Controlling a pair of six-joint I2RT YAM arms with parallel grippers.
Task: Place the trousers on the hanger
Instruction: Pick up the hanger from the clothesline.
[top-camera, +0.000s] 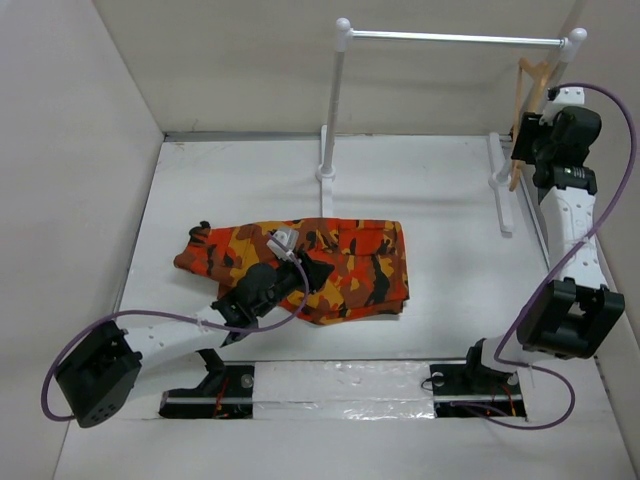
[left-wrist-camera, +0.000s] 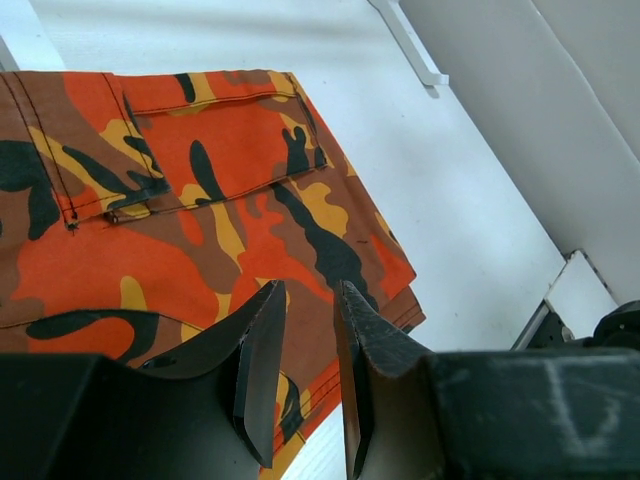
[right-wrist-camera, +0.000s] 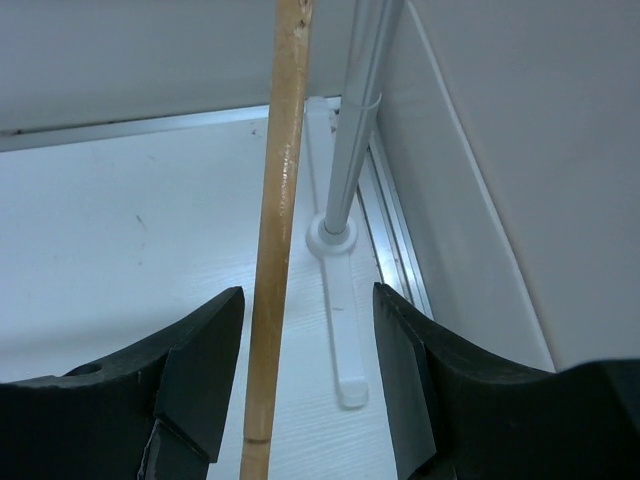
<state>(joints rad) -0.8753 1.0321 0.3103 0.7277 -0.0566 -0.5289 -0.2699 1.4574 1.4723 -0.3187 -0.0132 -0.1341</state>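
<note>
Right wrist view: right gripper (right-wrist-camera: 308, 295), jaws apart, is straddling the hanger (right-wrist-camera: 285, 150), needing centring before closing; left gripper (left-wrist-camera: 310, 290), far from the hanger, is hovering slightly parted.

Bright, even light from above casts only faint shadows on the white counter (top-camera: 440, 260), with mild glare ahead of the right gripper (right-wrist-camera: 307, 300), whose near edges blur softly.
</note>
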